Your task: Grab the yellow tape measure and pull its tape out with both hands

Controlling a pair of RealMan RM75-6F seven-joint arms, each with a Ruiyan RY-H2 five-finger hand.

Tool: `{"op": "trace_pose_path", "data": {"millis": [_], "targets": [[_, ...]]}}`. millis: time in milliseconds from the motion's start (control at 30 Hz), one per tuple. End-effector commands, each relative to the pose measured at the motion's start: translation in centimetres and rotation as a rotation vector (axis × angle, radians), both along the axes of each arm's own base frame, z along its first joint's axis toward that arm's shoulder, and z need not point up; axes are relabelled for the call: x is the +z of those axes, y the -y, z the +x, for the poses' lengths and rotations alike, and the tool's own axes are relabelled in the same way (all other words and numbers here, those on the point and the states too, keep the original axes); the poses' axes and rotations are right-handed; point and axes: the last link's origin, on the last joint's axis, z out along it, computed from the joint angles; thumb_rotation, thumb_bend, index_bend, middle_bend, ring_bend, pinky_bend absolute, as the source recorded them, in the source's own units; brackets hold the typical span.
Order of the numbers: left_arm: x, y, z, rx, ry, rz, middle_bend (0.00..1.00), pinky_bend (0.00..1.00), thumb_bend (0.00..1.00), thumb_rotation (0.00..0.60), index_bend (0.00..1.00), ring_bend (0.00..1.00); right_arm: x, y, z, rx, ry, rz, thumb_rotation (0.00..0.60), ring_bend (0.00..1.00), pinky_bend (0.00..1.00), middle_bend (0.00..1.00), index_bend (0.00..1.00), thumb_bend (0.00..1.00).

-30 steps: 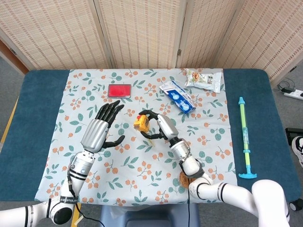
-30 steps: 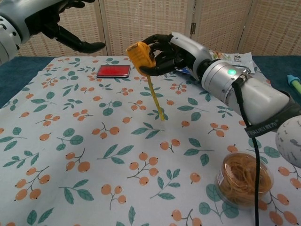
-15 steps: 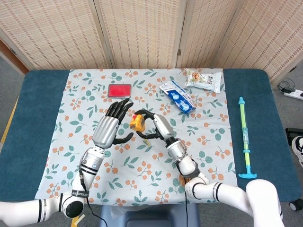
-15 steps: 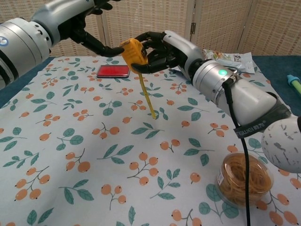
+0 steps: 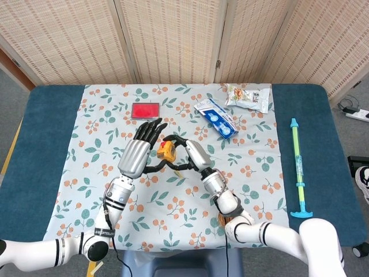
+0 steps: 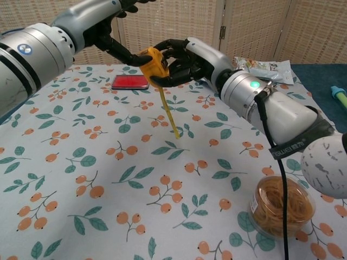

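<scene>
My right hand [image 5: 185, 154] [image 6: 181, 58] holds the yellow tape measure [image 5: 166, 152] [image 6: 153, 63] up above the floral cloth, fingers curled around its case. A short length of yellow tape [image 6: 168, 112] hangs down from the case, its free end just over the cloth. My left hand [image 5: 138, 153] [image 6: 111, 32] sits right beside the case on its left, fingers spread, with its thumb reaching to the case's edge. It holds nothing that I can see.
A red flat box [image 5: 145, 110] [image 6: 130, 82] lies behind the hands. A blue blister pack [image 5: 217, 117] and a snack bag [image 5: 248, 96] lie at the back right. A jar of rubber bands [image 6: 281, 205] stands near the front right. A green-blue stick [image 5: 297, 166] lies on the blue table.
My left hand has moved right and in toward the tape measure, its thumb now at the case. My right hand with the tape measure shifted slightly left.
</scene>
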Motion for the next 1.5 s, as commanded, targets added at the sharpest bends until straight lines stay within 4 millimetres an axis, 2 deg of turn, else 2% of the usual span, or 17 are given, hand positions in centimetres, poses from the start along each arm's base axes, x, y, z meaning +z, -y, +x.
{"op": "trace_pose_path", "data": {"millis": [33, 467, 733, 1000, 1233, 1333, 1400, 1500], "targets": [[-0.1, -0.1, 0.0, 0.002, -0.001, -0.002, 0.03, 0.00, 0.34, 0.600, 0.03, 0.04, 0.0, 0.0, 0.0, 0.000, -0.001, 0.000, 0.600, 0.49, 0.29, 0.57, 0.62, 0.48], [-0.4, -0.5, 0.0, 0.011, 0.005, 0.000, 0.03, 0.00, 0.36, 0.600, 0.06, 0.05, 0.0, 0.0, -0.2, 0.001, -0.014, 0.006, 0.600, 0.49, 0.29, 0.57, 0.62, 0.48], [-0.2, -0.8, -0.3, 0.017, 0.002, 0.006, 0.04, 0.00, 0.57, 0.600, 0.09, 0.06, 0.0, 0.1, -0.5, -0.004, -0.022, 0.005, 0.600, 0.49, 0.29, 0.57, 0.62, 0.48], [0.1, -1.0, -0.6, 0.021, -0.001, 0.016, 0.06, 0.00, 0.66, 0.600, 0.14, 0.06, 0.2, 0.2, -0.8, -0.011, -0.020, 0.004, 0.600, 0.49, 0.29, 0.57, 0.62, 0.48], [0.4, -1.2, -0.9, 0.026, 0.004, 0.026, 0.07, 0.00, 0.69, 0.600, 0.18, 0.07, 0.2, 0.2, -0.9, -0.014, -0.020, 0.004, 0.600, 0.49, 0.29, 0.57, 0.62, 0.48], [0.6, -1.2, -0.9, 0.021, 0.007, 0.030, 0.08, 0.00, 0.71, 0.600, 0.24, 0.07, 0.2, 0.2, -0.9, -0.016, -0.018, 0.004, 0.600, 0.49, 0.29, 0.57, 0.62, 0.48], [0.7, -1.2, -1.0, 0.018, 0.007, 0.036, 0.09, 0.00, 0.73, 0.600, 0.32, 0.07, 0.2, 0.2, -0.9, -0.018, -0.017, 0.003, 0.600, 0.49, 0.29, 0.57, 0.62, 0.48], [0.6, -1.2, -1.1, 0.019, 0.005, 0.036, 0.09, 0.00, 0.74, 0.600, 0.36, 0.07, 0.2, 0.3, -0.9, -0.022, -0.015, 0.003, 0.600, 0.49, 0.29, 0.57, 0.62, 0.48]]}}
